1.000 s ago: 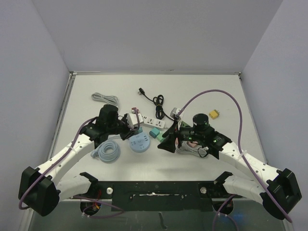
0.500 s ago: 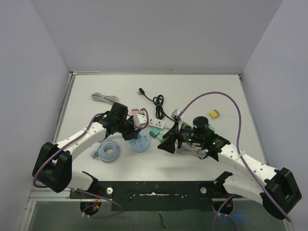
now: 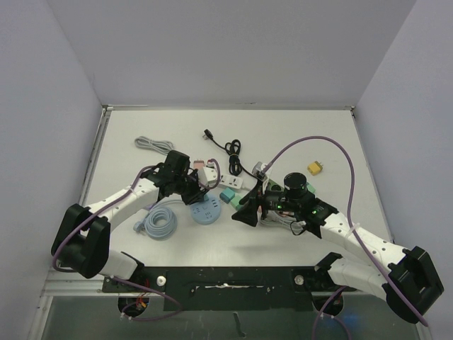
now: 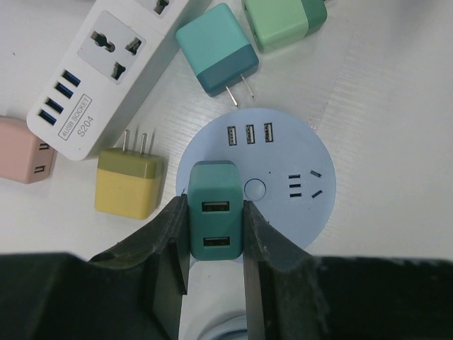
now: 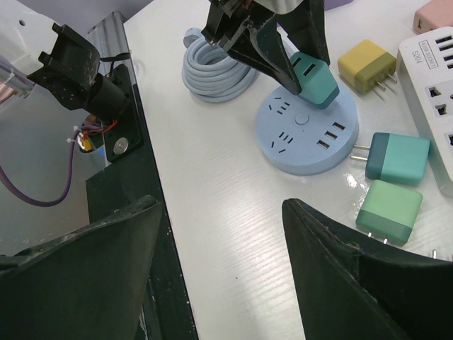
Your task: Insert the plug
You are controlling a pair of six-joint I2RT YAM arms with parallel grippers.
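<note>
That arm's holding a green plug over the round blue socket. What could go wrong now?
The teal plug looks tilted in the right wrist view, so its hidden prongs may miss the slots in the blue hub and shove it. The left jaws could also nudge the yellow charger alongside.

Left gripper (image 4: 216, 207), carrying the dark-teal two-port USB charger plug (image 4: 214, 234), has moved downward over the last second. The round pale-blue plastic socket hub (image 4: 290, 191) lies directly beneath its fingertips (image 4: 175, 216). The left arm's elbow (image 3: 79, 237) has drawn inward.
</note>
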